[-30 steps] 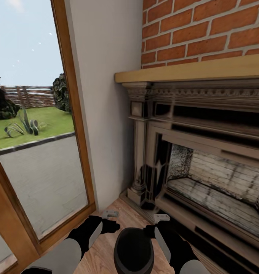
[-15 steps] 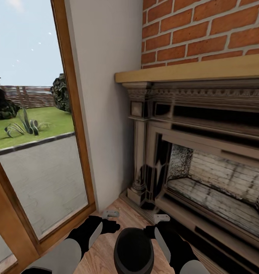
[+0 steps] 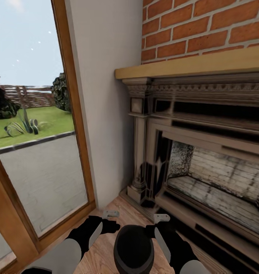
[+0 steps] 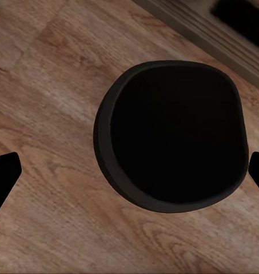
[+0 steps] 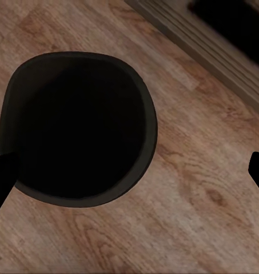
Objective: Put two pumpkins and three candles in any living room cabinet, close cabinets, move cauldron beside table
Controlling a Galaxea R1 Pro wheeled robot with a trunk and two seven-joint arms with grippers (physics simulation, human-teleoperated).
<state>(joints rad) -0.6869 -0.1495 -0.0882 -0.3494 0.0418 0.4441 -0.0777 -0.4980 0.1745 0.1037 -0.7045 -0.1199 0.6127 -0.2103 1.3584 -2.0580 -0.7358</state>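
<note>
both grippers, left [image 3: 110,214] & right [image 3: 161,218], are held wide apart w/ nothing gripped, flanking cauldron [image 3: 133,249] on wood floor [image 3: 103,255] by fireplace [image 3: 205,160].

The cauldron [image 3: 133,249] stands on open plank floor [image 3: 103,255] between both arms. The fireplace [image 3: 205,163] step blocks the right side closely, and the glass door [image 3: 34,152] frame limits the left. Room behind it probably stays free, but this is hidden.

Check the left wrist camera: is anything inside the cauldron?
Cannot tell: the cauldron shows only a uniformly black mouth over the wood floor, too dark to see inside.
</note>
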